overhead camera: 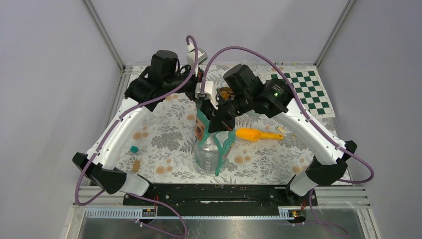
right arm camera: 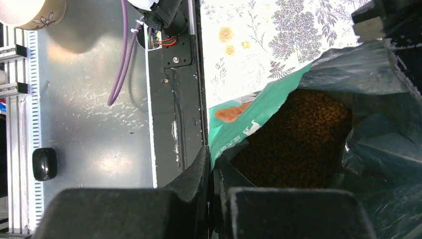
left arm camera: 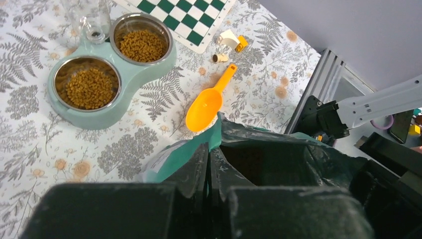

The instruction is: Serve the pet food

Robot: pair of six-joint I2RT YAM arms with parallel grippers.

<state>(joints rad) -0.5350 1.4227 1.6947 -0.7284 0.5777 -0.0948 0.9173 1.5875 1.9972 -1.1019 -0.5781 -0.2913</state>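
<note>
Left gripper [left arm camera: 209,162] and right gripper [right arm camera: 211,167] are each clenched on the rim of the bag [overhead camera: 211,152], one on either side of its open mouth. On the table [overhead camera: 164,134] the bag stands upright near the middle. A feeder [left arm camera: 124,102] sits farther back, and a scoop [left arm camera: 206,102] lies beside the bag. Kibble [right arm camera: 298,139] lies deep inside the bag and also fills both feeder bowls [left arm camera: 89,87].
</note>
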